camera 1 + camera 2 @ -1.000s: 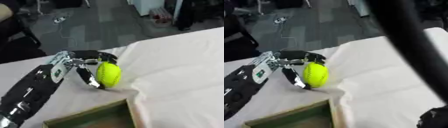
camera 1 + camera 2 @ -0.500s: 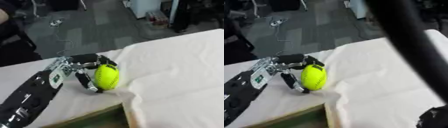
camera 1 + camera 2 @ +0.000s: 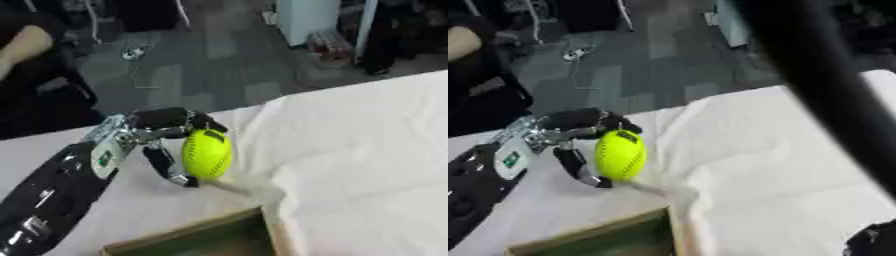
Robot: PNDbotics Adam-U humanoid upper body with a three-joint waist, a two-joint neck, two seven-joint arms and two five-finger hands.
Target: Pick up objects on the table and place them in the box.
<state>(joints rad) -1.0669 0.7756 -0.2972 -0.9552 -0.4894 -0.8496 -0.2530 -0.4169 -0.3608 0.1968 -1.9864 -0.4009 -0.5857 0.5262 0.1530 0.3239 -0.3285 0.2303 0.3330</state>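
Above the counter, one left hand curled its fingers round one yellow softball beside one box.

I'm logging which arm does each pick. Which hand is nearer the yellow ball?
Left. The left hand is curled around the yellow ball, fingers over its top and down its near side. The right hand shows in neither view.

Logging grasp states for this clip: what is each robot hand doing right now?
Left robot hand: shut on the yellow softball, fingers and thumb curled round it.
Right robot hand: not in view; only a dark arm crosses the right eye view.
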